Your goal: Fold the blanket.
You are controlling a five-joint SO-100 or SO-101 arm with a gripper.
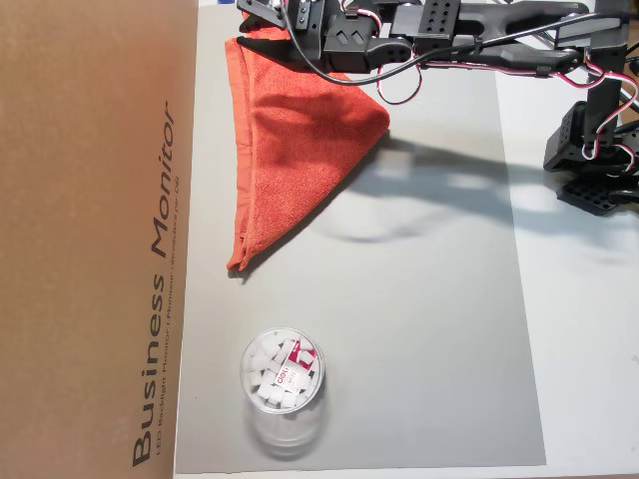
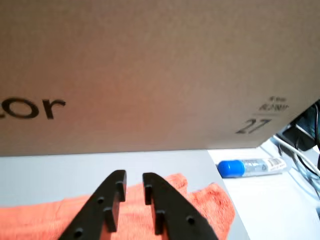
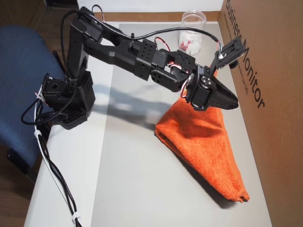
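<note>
**Q.** Wrist view, lower edge: how does the tool [image 2: 134, 184] stand, and where is the blanket [image 2: 200, 210]?

**A.** Jaws nearly closed, a narrow gap between the tips, no cloth visibly in it; the orange-red blanket lies below, on the grey mat [image 2: 100, 167], already doubled into a triangle; in an overhead view the blanket [image 1: 300, 140] runs along the cardboard monitor box [image 1: 90, 239], one corner under the arm.

**Q.** What could go wrong?

**A.** Judged from these views: the box wall stands just beside the tool [image 3: 222, 101], so a sideways sweep may strike it; a shallow pinch may catch one terry layer only, undoing the fold; a long drag could reach the clear tub [image 1: 283, 377], though it sits well apart.
</note>
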